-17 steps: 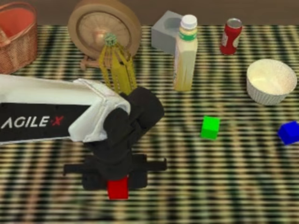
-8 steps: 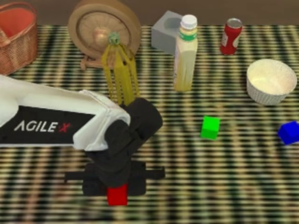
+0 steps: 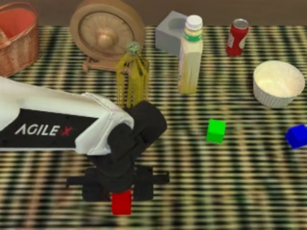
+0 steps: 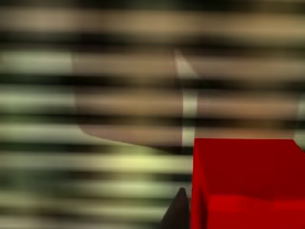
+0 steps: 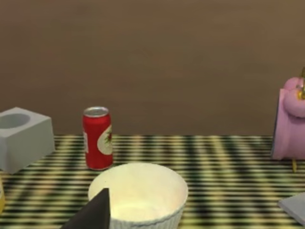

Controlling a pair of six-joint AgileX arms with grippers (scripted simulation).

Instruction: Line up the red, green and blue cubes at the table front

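While the left gripper (image 3: 121,184) sits low at the table (image 3: 230,191) front, its fingers look parted around the red cube (image 3: 121,202) — not squeezing it. Green cube (image 3: 216,131) sits mid-table, blue cube (image 3: 296,136) at the right edge.

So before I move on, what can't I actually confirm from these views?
- Left gripper, top view: its own wrist covers the jaws, so grip on the red cube is unclear.
- Left wrist view: the red cube is cut off by the picture's edges; only striped table and a dark gripper fingertip around it.
- Blue cube, top view: clipped by the right edge.
- Right gripper: only a dark tip shows in the right wrist view.
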